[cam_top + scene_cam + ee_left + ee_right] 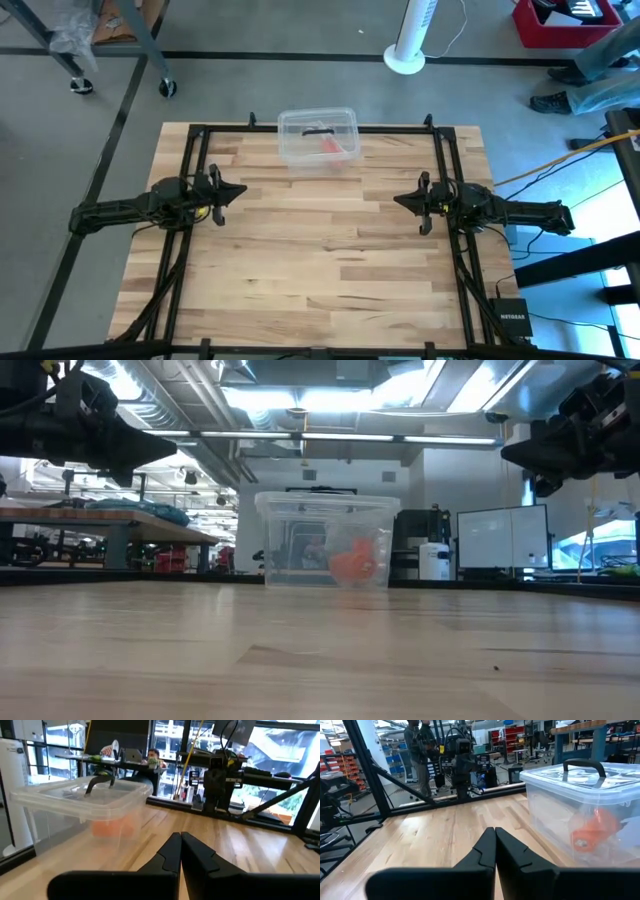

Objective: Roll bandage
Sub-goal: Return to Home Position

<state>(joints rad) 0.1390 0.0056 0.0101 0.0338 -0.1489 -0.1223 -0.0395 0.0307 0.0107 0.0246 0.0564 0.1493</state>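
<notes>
The orange bandage lies as a small roll inside a clear plastic box with a dark handle that stands at the table's far middle; it also shows through the box wall in the low view, the left wrist view and the right wrist view. My left gripper is shut and empty above the table's left side. My right gripper is shut and empty above the table's right side. Both point toward the table's middle.
The box carries a closed lid. Black frame rails run along the table's left, right and far sides. Bare wood lies between the arms and toward the near edge. People stand in the room beyond.
</notes>
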